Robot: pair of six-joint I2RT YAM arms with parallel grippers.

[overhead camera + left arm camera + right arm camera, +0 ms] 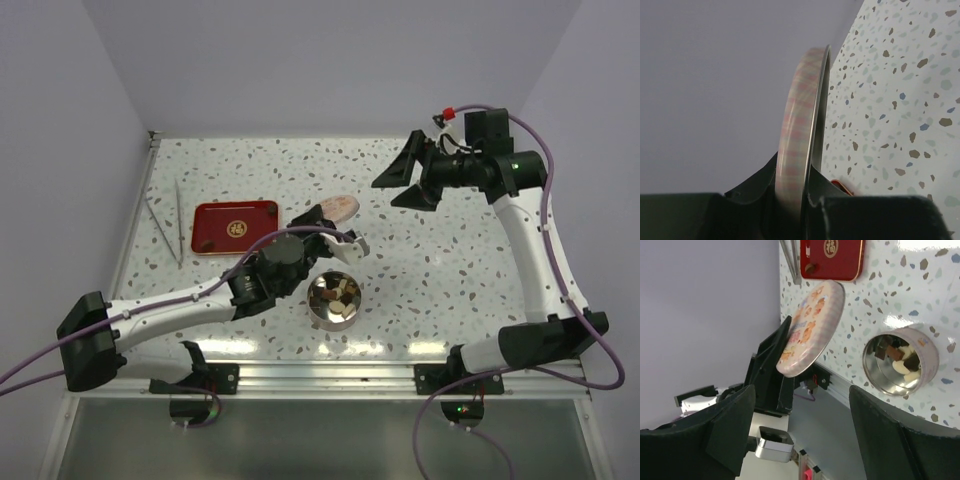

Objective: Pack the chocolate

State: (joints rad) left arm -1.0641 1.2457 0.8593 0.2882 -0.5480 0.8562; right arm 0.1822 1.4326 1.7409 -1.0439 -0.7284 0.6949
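Your left claw (335, 226) grips the round lid (340, 206) by its rim, on edge and tilted above the speckled table (450, 260). The right claw (402, 180) hangs wide and empty, just right of the lid and closing in on it. The open tin (335, 314) stands just nearside of the lid, and the right arm is coming to take the lid over; the lid must turn flat to go on. The chocolate (335, 292) lies inside the tin.
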